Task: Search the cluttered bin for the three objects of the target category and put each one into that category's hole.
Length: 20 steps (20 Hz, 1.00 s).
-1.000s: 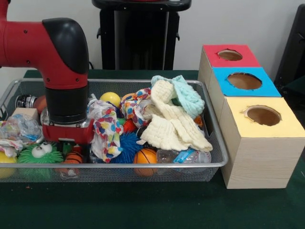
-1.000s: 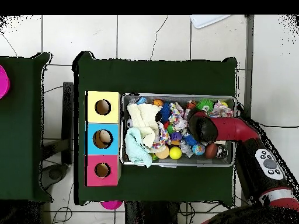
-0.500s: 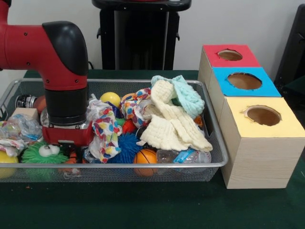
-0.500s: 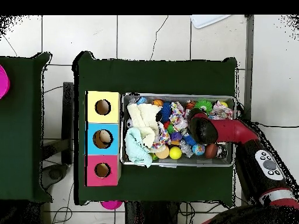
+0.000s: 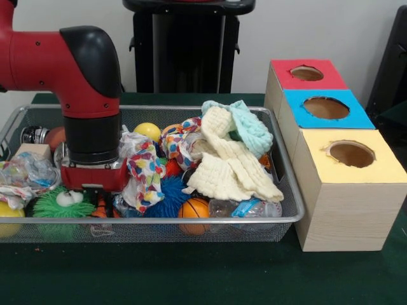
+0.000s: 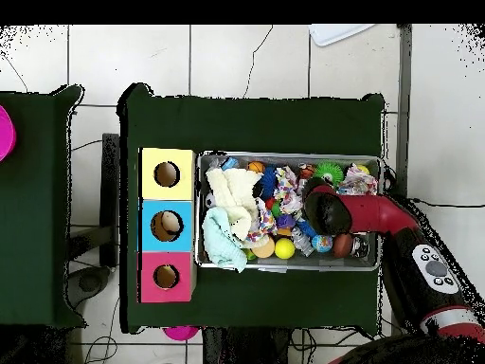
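One gripper (image 5: 94, 194): down low in the bin (image 5: 191, 229), grip impossible to tell (hidden among toys).
Green googly ball (image 5: 60, 203): just beside it.
Orange basketball (image 5: 193, 210): farther along.

fingers buried among toys, arm (image 5: 60, 60) cut off left
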### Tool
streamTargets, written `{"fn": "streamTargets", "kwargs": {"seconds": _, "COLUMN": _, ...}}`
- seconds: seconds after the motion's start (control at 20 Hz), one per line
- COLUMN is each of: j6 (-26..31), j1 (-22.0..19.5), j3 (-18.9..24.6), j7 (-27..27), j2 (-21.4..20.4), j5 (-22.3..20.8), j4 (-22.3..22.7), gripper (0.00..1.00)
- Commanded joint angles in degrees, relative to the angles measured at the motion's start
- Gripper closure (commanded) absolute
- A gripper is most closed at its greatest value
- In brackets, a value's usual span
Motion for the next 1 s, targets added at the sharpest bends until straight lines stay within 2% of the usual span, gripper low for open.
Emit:
{"fn": "streamTargets", "kwargs": {"seconds": 0.05, "j6": 9.77, "j1": 1.88, "j3": 1.57, "j7": -6.91, "j2": -1.39, "j5": 1.45, "j4": 9.59, "gripper": 1.0}}
{"fn": "streamTargets", "kwargs": {"seconds": 0.2, "j6": 12.87, "j1": 1.07, "j3": 2.77, "j7": -7.74, "j2": -3.65, "j5": 3.69, "j4": 11.47, "gripper": 1.0}}
{"fn": "streamTargets", "kwargs": {"seconds": 0.45, "j6": 19.14, "j1": -1.01, "j3": 6.02, "j7": -12.23, "j2": -6.3, "j5": 7.07, "j4": 13.84, "gripper": 1.0}}
{"fn": "streamTargets", "kwargs": {"seconds": 0.8, "j6": 20.78, "j1": -2.04, "j3": 7.34, "j7": -13.2, "j2": -6.44, "j5": 7.87, "j4": 13.82, "gripper": 1.0}}
{"fn": "streamTargets", "kwargs": {"seconds": 1.0, "j6": 21.87, "j1": -3.82, "j3": 9.44, "j7": -13.43, "j2": -5.71, "j5": 9.75, "j4": 14.81, "gripper": 1.0}}
